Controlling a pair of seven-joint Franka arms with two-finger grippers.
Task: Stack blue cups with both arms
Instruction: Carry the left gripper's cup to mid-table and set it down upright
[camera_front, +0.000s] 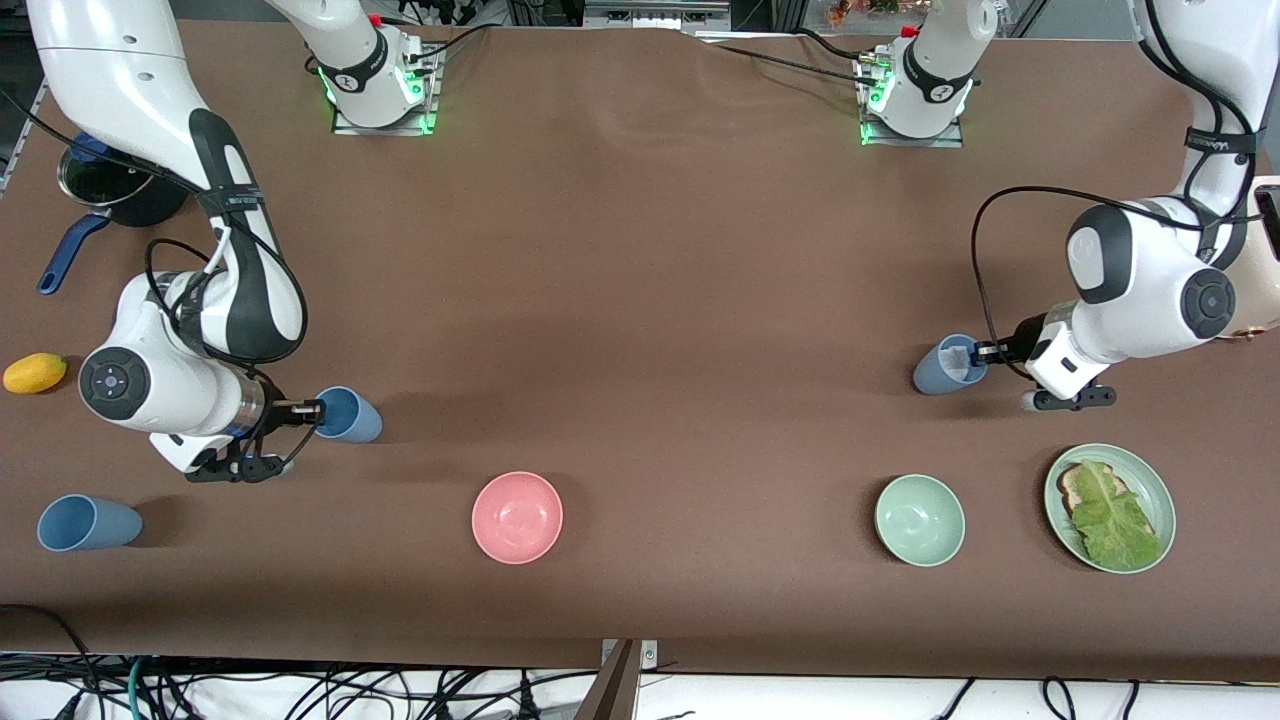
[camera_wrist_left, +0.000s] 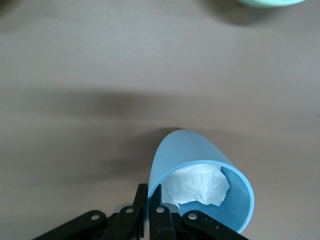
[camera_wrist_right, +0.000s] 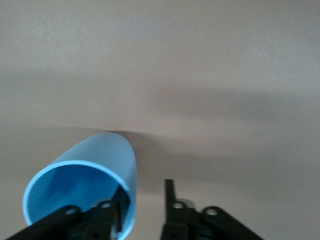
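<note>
A blue cup (camera_front: 945, 366) with crumpled white paper inside stands upright near the left arm's end of the table. My left gripper (camera_front: 985, 351) is shut on its rim; in the left wrist view the fingers (camera_wrist_left: 142, 200) pinch the wall of the cup (camera_wrist_left: 200, 155). A second blue cup (camera_front: 350, 415) stands upright near the right arm's end. My right gripper (camera_front: 305, 410) is open at its mouth. In the right wrist view one finger is inside the cup (camera_wrist_right: 90, 160) and the other finger (camera_wrist_right: 170, 195) is outside. A third blue cup (camera_front: 88, 522) stands nearer the front camera.
A pink bowl (camera_front: 517, 517) and a pale green bowl (camera_front: 920, 520) stand nearer the front camera. A green plate (camera_front: 1160, 495) holds toast and lettuce. A yellow fruit (camera_front: 35, 373) and a black pot with a blue handle (camera_front: 110, 200) are at the right arm's end.
</note>
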